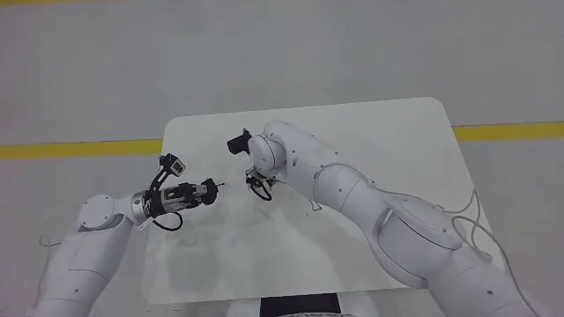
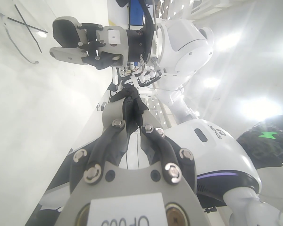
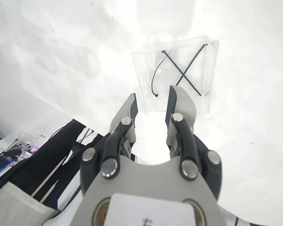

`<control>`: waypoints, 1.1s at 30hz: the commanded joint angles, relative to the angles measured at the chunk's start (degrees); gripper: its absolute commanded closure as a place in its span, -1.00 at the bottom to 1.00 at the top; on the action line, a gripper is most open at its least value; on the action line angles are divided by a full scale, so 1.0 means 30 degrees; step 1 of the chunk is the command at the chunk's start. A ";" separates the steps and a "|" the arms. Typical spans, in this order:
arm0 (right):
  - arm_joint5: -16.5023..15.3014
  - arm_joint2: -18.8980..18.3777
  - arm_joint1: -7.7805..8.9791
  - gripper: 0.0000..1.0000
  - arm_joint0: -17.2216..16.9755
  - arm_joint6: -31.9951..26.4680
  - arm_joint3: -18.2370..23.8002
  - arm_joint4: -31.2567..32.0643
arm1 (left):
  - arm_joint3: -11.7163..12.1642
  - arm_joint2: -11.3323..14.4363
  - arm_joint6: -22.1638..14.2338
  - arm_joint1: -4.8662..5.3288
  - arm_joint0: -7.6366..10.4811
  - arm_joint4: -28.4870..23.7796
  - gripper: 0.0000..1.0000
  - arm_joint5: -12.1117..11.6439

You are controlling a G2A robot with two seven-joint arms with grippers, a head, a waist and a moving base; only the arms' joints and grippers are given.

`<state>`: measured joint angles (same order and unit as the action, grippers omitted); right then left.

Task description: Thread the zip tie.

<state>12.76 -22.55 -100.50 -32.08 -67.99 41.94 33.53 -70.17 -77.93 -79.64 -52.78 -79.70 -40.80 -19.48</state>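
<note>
My left gripper (image 2: 132, 105) is shut on a short black zip tie piece (image 2: 116, 97) that sticks out past its tips; in the top view it (image 1: 211, 190) hangs over the table's left part. My right gripper (image 3: 153, 96) stands open and empty, close opposite it (image 1: 256, 183), jaws well apart (image 2: 59, 42). Beyond the right gripper lies a clear shallow box (image 3: 212, 71) holding two crossed black zip ties (image 3: 184, 71) and one curved zip tie (image 3: 155, 76). The same loose ties (image 2: 26, 26) lie on the table in the left wrist view.
The white table (image 1: 397, 132) has rounded corners; its near-left edge runs close under my left arm. A yellow floor line (image 1: 79, 149) passes behind the table.
</note>
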 commanded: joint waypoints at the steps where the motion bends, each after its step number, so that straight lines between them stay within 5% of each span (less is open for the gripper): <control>1: 0.0369 0.0170 -0.0185 0.46 -0.0016 0.0034 -0.0190 0.0257 | 0.0000 0.0000 0.0000 0.0000 0.0000 0.0000 1.00 0.0000; 13: 0.0923 0.0797 -0.1421 0.52 0.0129 0.0634 -0.2309 0.1254 | 0.0000 0.0000 0.0000 0.0000 0.0000 0.0000 1.00 0.0000; 33: 0.0297 0.0758 -0.3212 0.44 0.0406 0.1527 -0.5907 0.1554 | 0.0000 0.0000 0.0000 0.0000 0.0000 0.0000 1.00 0.0000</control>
<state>13.68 -20.27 -109.97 -30.88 -63.43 24.60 38.13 -70.17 -77.93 -79.64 -52.78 -79.70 -40.80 -19.48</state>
